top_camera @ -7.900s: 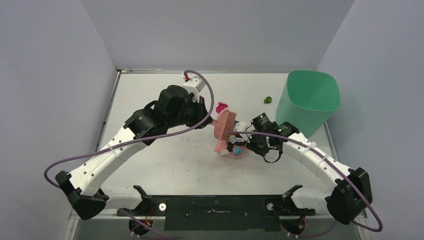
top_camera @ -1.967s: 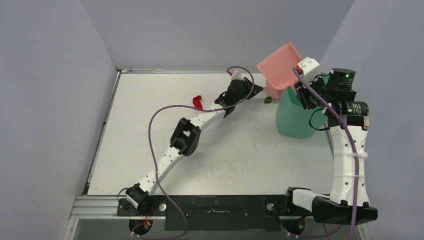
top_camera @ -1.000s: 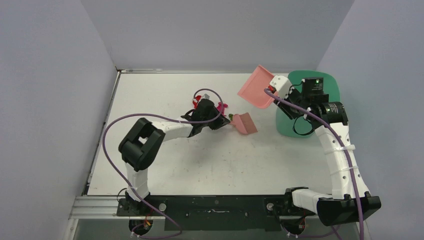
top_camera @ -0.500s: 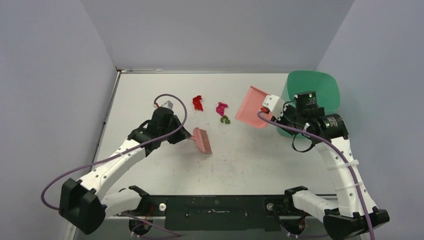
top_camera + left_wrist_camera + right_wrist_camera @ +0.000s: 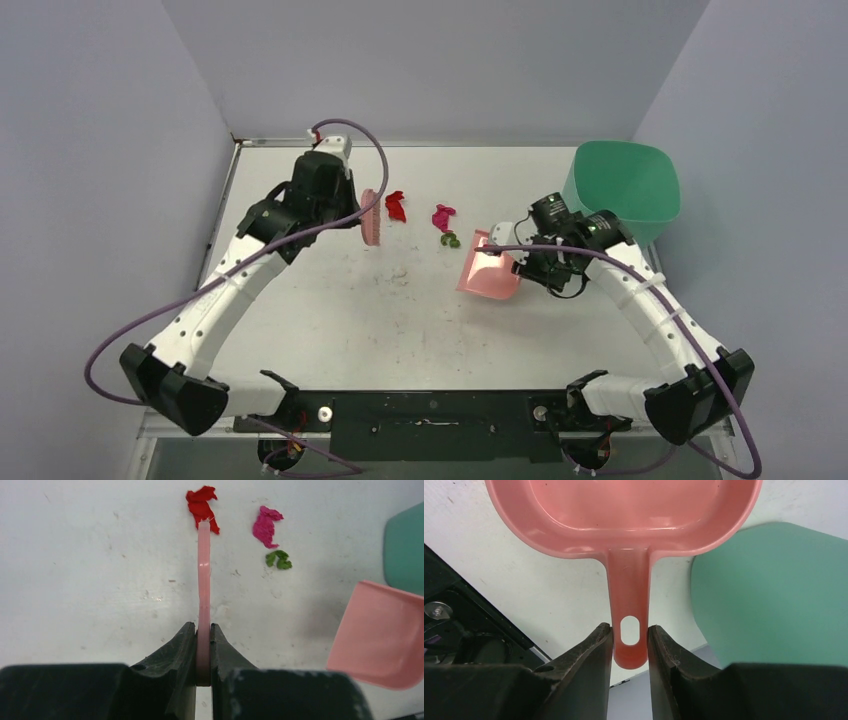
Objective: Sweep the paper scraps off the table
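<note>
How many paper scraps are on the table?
3: red scrap at the brush tip, magenta scrap to its right, green scrap beside it. Others may hide under the dustpan.

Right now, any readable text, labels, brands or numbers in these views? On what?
None readable.
The dustpan, brush, green bin and paper scraps carry no print.
A faint pale streak on the black base plate is too small to read as text.
</note>
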`<action>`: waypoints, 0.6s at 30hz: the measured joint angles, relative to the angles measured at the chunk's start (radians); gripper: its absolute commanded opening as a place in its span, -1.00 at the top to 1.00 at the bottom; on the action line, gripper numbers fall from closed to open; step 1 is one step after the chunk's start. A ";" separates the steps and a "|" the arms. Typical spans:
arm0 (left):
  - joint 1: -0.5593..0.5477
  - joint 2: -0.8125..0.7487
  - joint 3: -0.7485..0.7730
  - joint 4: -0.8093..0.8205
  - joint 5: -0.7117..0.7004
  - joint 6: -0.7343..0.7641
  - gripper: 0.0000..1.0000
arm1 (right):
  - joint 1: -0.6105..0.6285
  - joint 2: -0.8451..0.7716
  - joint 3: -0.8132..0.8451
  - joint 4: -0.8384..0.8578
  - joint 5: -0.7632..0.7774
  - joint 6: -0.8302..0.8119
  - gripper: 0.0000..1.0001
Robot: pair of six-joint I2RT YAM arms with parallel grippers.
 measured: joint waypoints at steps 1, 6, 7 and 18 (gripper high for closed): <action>0.000 0.043 0.046 -0.008 -0.023 0.033 1.00 | 0.021 0.024 -0.001 0.000 0.023 0.020 0.89; 0.000 0.273 0.290 -0.094 -0.122 0.185 1.00 | 0.057 0.163 -0.008 0.002 0.129 0.083 0.89; 0.000 0.325 0.345 -0.108 -0.146 0.220 1.00 | 0.057 0.196 -0.008 0.002 0.147 0.093 0.89; 0.000 0.765 0.697 -0.160 -0.227 0.438 0.98 | 0.056 0.458 0.011 0.059 0.192 0.191 0.89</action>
